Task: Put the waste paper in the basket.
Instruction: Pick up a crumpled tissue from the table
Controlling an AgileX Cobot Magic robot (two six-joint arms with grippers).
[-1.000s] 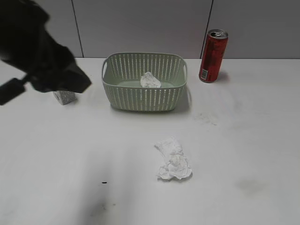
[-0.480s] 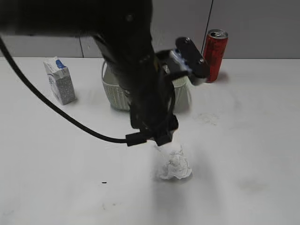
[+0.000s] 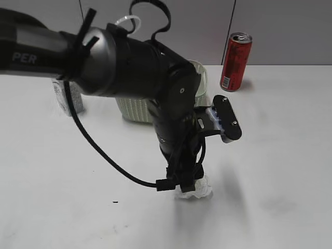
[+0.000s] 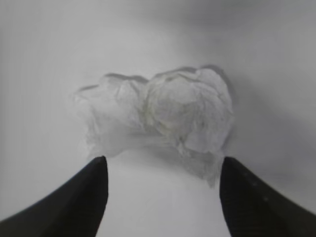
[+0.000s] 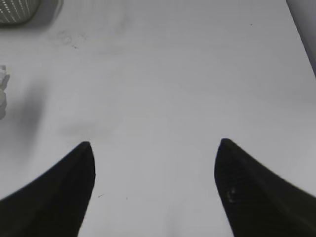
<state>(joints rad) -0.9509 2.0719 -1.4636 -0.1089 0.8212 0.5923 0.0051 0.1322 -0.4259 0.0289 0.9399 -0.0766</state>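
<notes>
Your left gripper hangs spread just short of the wad on bare table, well clear of the basket behind, while your right gripper gapes over open tabletop.

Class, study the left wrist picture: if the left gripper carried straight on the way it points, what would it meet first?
Most likely the waste paper, a crumpled wad lying on the table just ahead of the open left gripper. Nothing else shows between them, though depth is hard to judge.
</notes>
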